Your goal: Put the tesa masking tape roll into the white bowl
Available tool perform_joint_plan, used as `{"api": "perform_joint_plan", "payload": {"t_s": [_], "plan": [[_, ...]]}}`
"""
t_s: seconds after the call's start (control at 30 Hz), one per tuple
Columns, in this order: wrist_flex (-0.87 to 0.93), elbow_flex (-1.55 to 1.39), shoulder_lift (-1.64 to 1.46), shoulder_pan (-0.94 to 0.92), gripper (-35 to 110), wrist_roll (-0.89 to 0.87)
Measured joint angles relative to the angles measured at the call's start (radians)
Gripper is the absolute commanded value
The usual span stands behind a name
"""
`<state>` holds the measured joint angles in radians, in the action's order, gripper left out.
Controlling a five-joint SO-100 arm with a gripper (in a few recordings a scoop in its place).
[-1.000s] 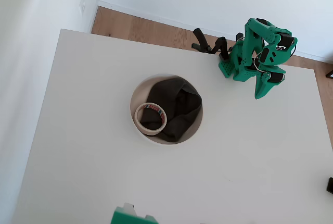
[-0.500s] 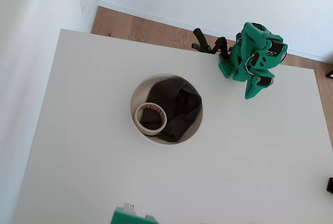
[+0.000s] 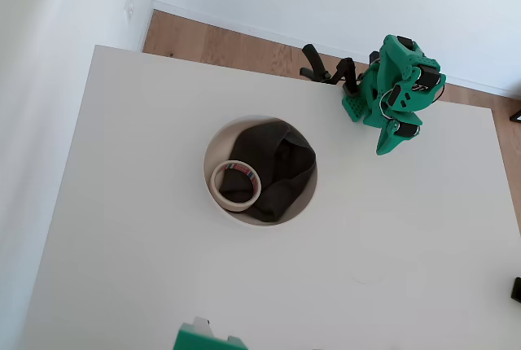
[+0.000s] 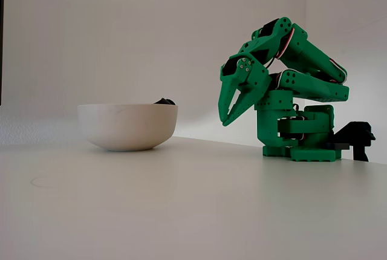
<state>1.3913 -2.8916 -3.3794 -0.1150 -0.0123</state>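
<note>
Lying flat inside white bowl (image 3: 213, 148), overhead view: tesa masking tape roll (image 3: 236, 181), resting partly on dark grey cloth (image 3: 277, 167). Fixed view hides tape behind bowl wall (image 4: 127, 126); only cloth tip pokes above rim. Green gripper (image 4: 226, 117) well apart from bowl, folded by arm base, fingers nearly together, holding nothing.

arm (image 4: 284, 84): green printed shells | black servos | white-red cables | screws
</note>
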Motion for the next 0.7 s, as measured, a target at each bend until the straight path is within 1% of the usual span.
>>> {"api": "perform_joint_plan", "payload": {"t_s": [0.23, 0.7], "plan": [[0.000, 0.000, 0.000, 0.003, 2, 0.000], [0.000, 0.000, 0.000, 0.003, -5, 0.000]]}}
